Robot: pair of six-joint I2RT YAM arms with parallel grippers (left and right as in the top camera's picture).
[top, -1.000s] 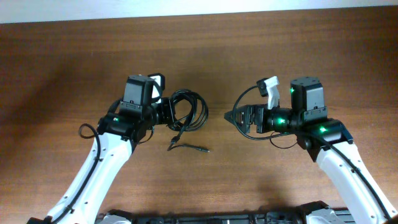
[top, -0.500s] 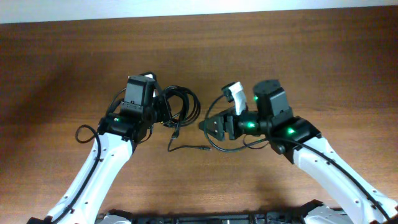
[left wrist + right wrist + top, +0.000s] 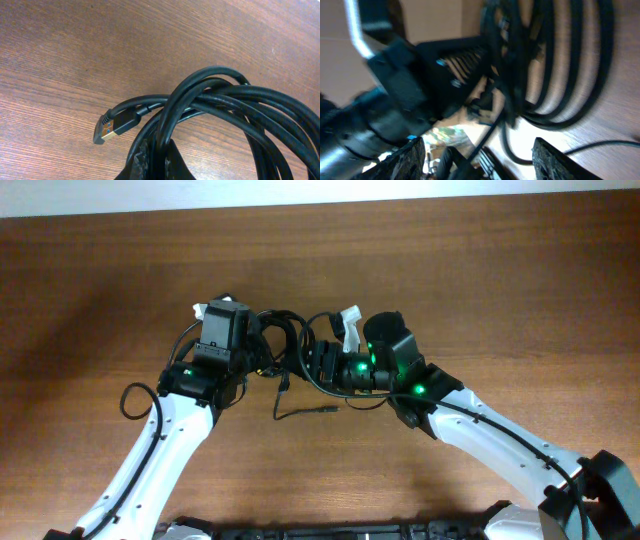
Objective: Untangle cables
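The cables (image 3: 288, 330) are a coil of black cord hanging at my left gripper (image 3: 268, 348), which is shut on several strands. In the left wrist view the loops (image 3: 235, 100) fan out above my left gripper (image 3: 156, 150), and a gold-tipped plug (image 3: 112, 127) sticks out to the left. A thinner cord end (image 3: 305, 412) trails on the table below the coil. My right gripper (image 3: 312, 365) is up against the coil's right side. In the right wrist view it (image 3: 477, 150) stands open, with the loops (image 3: 555, 75) just ahead and one thin strand crossing the gap.
The brown wooden table (image 3: 480, 270) stretches away on all sides. The two arms meet near the middle, and the left arm's black wrist (image 3: 415, 75) fills the left half of the right wrist view. A black wire loop (image 3: 135, 395) hangs off the left arm.
My right arm has swung left from open table to the coil, its jaws narrowing somewhat. The left gripper, still holding the coil, has shifted slightly left and back. The loose cord end moved a little.
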